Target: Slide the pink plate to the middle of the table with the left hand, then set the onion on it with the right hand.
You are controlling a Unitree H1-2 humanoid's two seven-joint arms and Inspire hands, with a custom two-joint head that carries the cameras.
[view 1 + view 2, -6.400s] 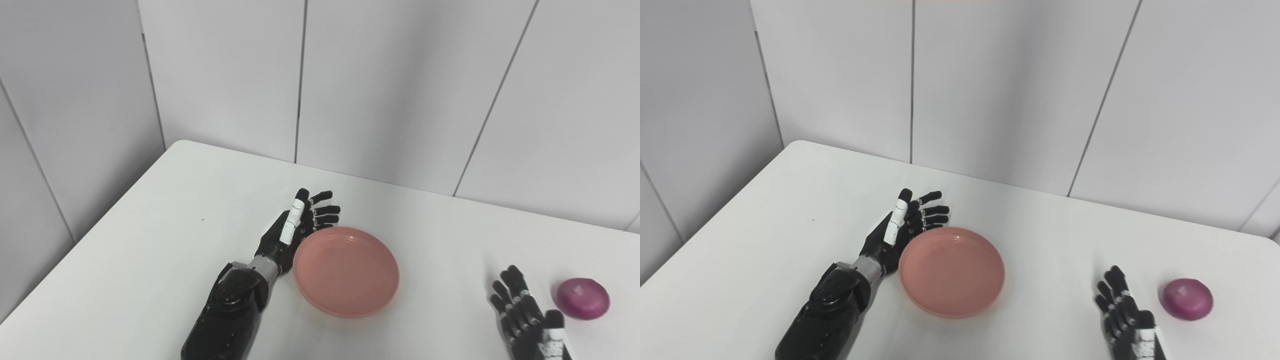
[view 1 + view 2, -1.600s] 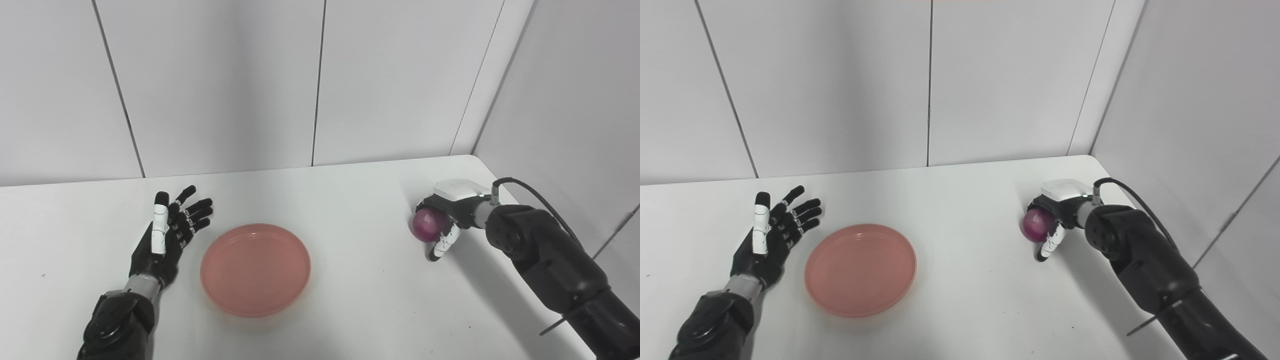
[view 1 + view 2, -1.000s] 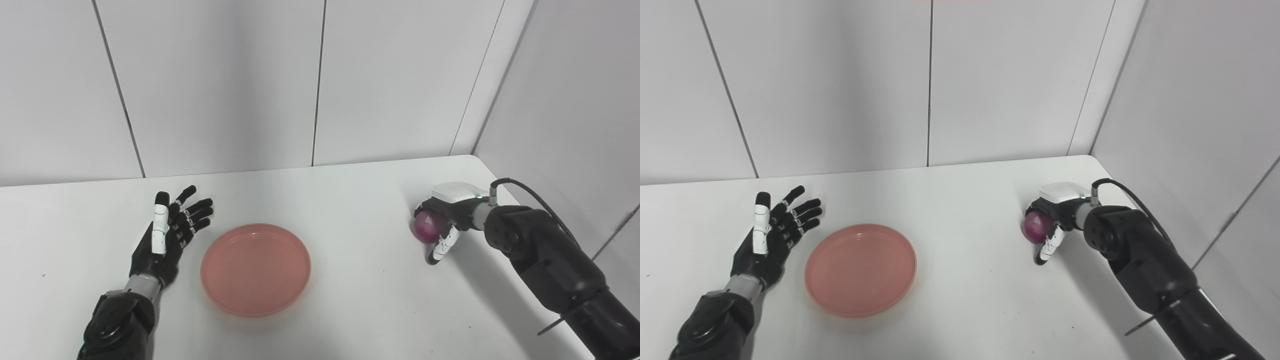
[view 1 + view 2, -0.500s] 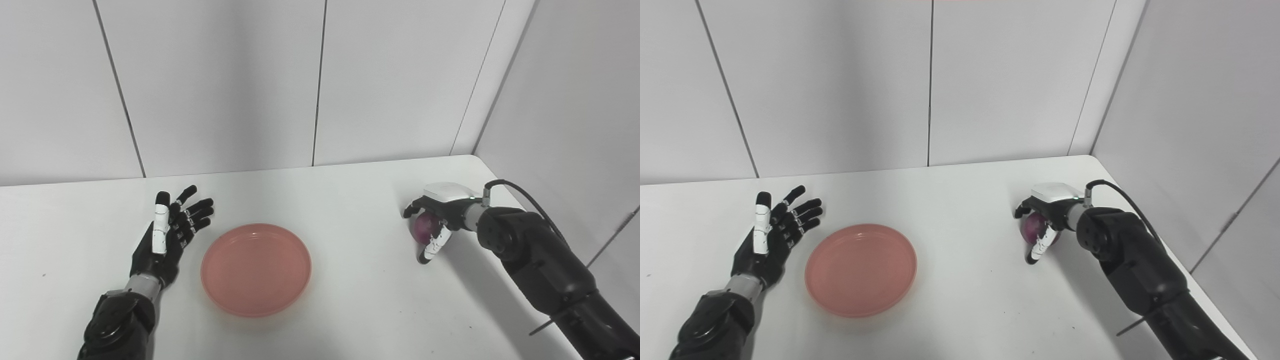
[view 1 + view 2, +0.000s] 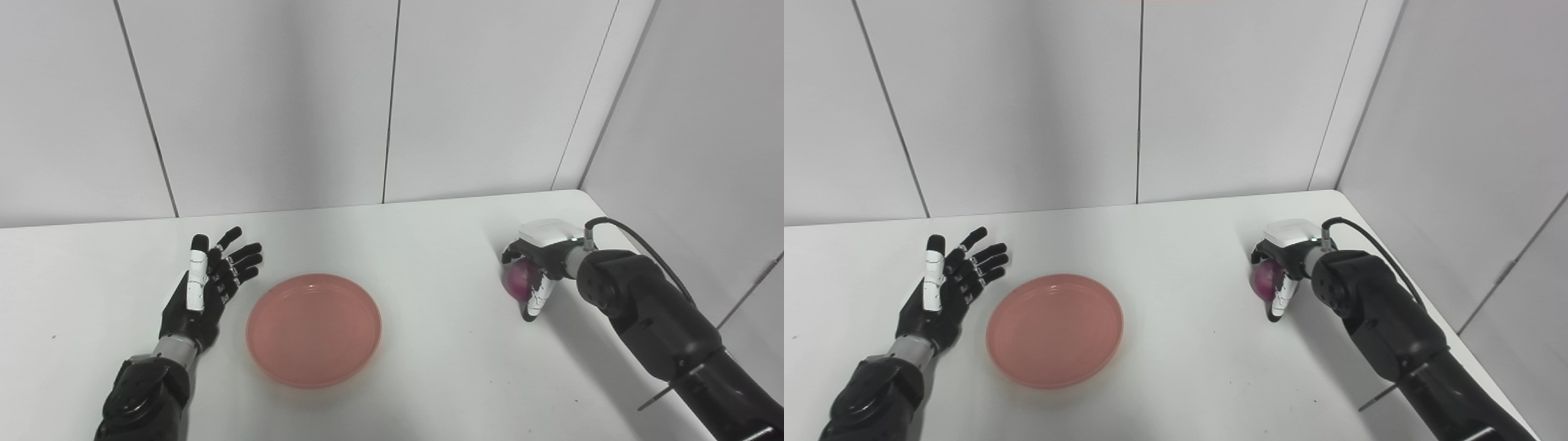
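A red onion (image 5: 519, 286) sits largely hidden inside the robot's right hand (image 5: 534, 275) near the table's far right corner, only its purple left side showing between the black fingers (image 5: 1257, 253) curled over its top and the white-tipped thumb (image 5: 534, 301) pressed down beside it. Whether the onion rests on the white table (image 5: 441, 355) or is lifted just clear of it cannot be made out. A white housing (image 5: 1286, 232) caps the back of the hand, and a black cable (image 5: 1366, 239) loops from the wrist; the forearm runs out of the picture at the lower right.

The pink plate (image 5: 313, 329) lies empty near the middle of the table, well apart from the onion, with bare tabletop between them. Grey wall panels (image 5: 275, 104) close in behind and to the right.

The left hand (image 5: 205, 294) is held above the table just beside the plate's left rim, not touching it, palm turned toward the plate, fingers spread and holding nothing. Its arm is cut off at the bottom edge.
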